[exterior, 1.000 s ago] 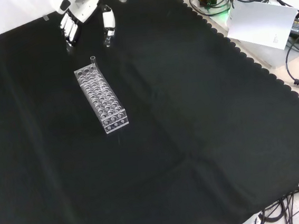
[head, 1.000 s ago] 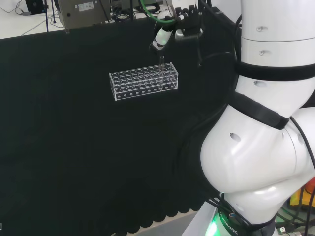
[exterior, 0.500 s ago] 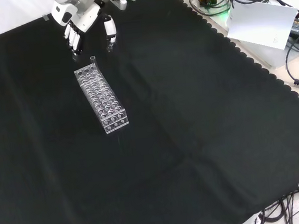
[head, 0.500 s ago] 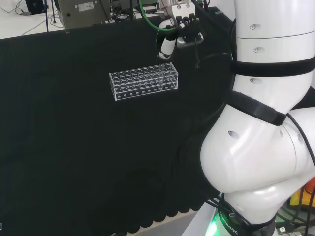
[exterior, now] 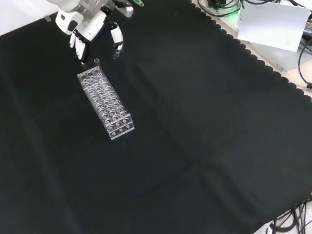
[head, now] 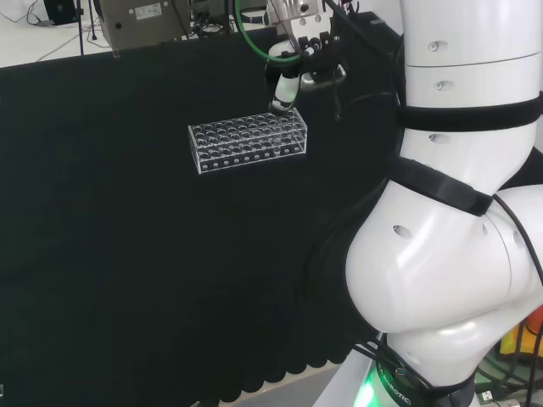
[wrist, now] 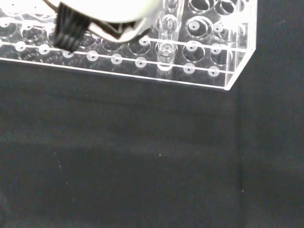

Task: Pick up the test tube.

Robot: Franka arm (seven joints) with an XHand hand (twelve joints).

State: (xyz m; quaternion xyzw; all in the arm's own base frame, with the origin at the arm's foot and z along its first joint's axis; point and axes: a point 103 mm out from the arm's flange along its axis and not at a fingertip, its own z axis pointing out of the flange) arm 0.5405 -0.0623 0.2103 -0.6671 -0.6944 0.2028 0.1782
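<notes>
In the wrist view the clear rack [wrist: 199,52] runs off the picture's edge, and a blurred white part of the hand [wrist: 104,16] covers several of its holes. In the head view the test tube (thin clear glass) is too faint to make out against the rack [head: 248,142].

Hand [exterior: 93,28] brought lower and nearer the far end of the rack [exterior: 105,103] in the front view, fingers [exterior: 117,36] now just above the test tube [exterior: 96,62], gap partly closed
</notes>
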